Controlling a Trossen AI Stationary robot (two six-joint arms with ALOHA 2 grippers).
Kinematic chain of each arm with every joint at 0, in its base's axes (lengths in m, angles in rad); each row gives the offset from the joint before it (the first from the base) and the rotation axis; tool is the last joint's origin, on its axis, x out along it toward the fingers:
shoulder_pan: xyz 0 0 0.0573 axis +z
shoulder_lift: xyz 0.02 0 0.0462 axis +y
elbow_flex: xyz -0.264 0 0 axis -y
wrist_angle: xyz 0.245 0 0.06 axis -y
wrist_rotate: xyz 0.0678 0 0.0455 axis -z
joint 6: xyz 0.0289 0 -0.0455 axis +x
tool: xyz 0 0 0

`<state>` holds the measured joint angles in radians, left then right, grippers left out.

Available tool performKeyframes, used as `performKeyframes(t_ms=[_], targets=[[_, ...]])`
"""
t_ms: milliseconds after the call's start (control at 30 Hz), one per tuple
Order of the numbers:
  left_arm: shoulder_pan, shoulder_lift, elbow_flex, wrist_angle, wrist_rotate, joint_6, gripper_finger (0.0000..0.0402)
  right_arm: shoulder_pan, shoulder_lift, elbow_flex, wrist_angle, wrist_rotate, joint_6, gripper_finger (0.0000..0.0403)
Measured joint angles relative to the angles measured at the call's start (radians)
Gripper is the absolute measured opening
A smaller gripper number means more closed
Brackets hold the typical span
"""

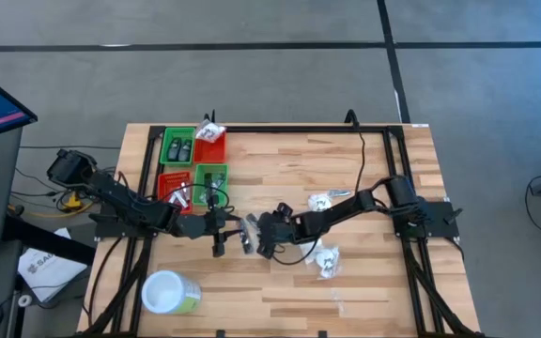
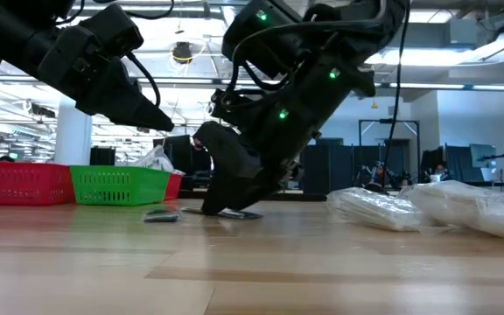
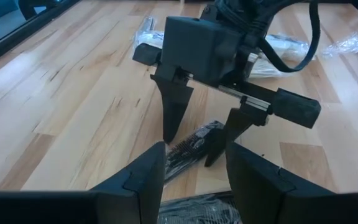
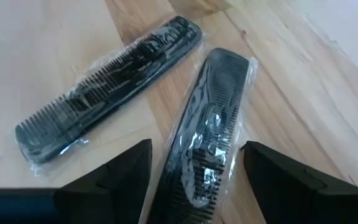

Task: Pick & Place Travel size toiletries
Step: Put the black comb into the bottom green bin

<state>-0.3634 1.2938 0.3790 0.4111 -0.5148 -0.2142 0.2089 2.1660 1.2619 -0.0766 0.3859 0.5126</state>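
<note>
Two black combs in clear wrappers lie flat on the wooden table. My right gripper (image 4: 197, 180) is open and slants down over one comb (image 4: 211, 118), one finger on each side of it near one end; the left wrist view shows the fingertips low at the table beside this comb (image 3: 194, 142). The other comb (image 4: 107, 87) lies free beside it, under my left gripper (image 3: 194, 186). My left gripper (image 1: 222, 230) hovers open just left of the right gripper (image 1: 252, 235), with nothing between its fingers.
Small red and green bins (image 1: 195, 161) holding items stand at the far left. A white-lidded green tub (image 1: 169, 293) stands at the near left. White crinkly packets (image 1: 322, 200) (image 1: 328, 261) lie to the right, under the right arm. Bare wood lies near the front edge.
</note>
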Motion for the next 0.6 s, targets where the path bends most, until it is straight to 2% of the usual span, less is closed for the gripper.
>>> performKeyframes(t_ms=[400,600], targets=[[0.000,0.000,0.000,0.000,0.000,0.000,0.0159,0.002,0.005,0.016,-0.082,0.072,0.008,0.0240],[0.000,0.000,0.000,0.000,0.000,0.000,0.0159,0.004,0.004,0.016,-0.110,0.100,0.004,0.0196]])
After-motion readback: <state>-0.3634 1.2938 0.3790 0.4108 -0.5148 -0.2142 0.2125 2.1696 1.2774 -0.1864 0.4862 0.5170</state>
